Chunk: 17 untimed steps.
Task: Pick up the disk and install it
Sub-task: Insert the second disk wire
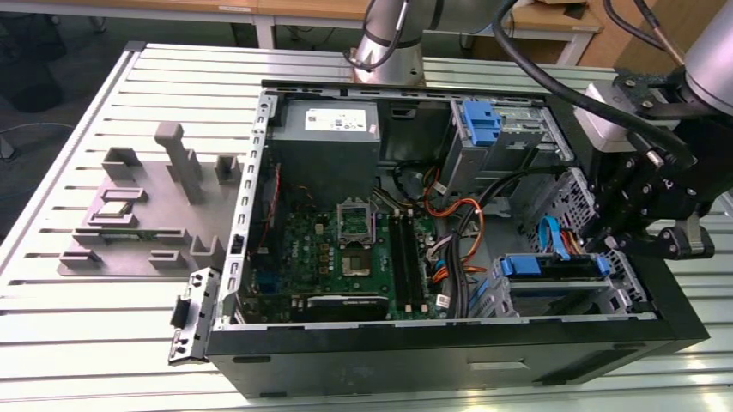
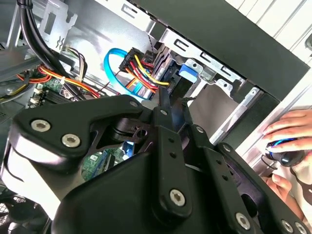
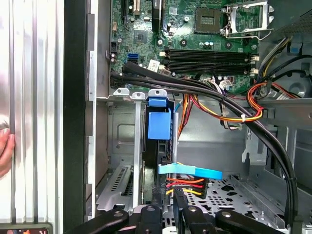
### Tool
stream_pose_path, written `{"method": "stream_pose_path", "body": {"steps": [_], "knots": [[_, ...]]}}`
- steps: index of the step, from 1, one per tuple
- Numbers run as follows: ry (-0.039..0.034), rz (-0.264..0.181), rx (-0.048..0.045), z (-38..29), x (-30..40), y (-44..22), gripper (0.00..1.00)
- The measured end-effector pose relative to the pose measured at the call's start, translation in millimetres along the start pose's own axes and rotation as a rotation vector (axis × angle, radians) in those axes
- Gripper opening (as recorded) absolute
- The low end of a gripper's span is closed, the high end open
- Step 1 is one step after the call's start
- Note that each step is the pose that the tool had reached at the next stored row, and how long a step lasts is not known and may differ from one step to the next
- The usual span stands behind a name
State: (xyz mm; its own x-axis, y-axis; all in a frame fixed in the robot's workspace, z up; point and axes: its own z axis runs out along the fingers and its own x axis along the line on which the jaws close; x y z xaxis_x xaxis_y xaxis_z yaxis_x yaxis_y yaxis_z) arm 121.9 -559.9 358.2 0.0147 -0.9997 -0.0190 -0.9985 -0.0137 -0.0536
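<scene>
The disk stands on edge in the drive cage at the case's front corner, on the exterior view's right, with its blue bracket on top. Its dark body fills the slot between the cage's metal walls. My gripper hangs just beyond the disk's cabled end, over the case's edge. In both wrist views its fingers are drawn together, with the tips at the disk's end beside the blue tab. A blue flat cable and coloured power wires sit at that same end.
The open computer case lies on a slatted table, with the motherboard inside. A second blue latch piece sits in the far bay. Thick black cables run beside the cage. A person's hand rests outside the case wall.
</scene>
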Motion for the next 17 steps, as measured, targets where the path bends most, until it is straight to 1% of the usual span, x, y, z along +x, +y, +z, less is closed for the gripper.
{"method": "stream_pose_path", "body": {"steps": [3, 4, 5, 6, 17], "knots": [[0.0002, 0.0, 0.0, -0.2, 0.0, 0.0, 0.24], [0.0001, 0.0, -0.0023, -0.2, 0.0, -0.1, 0.24], [0.0003, 0.0, -0.0133, -0.2, 0.0, -0.2, 0.24], [0.0001, 0.0, -0.0205, -0.2, 0.0, -0.2, 0.24], [-0.0001, 0.0, -0.0206, -1.2, 0.0, -0.3, 0.24]]}}
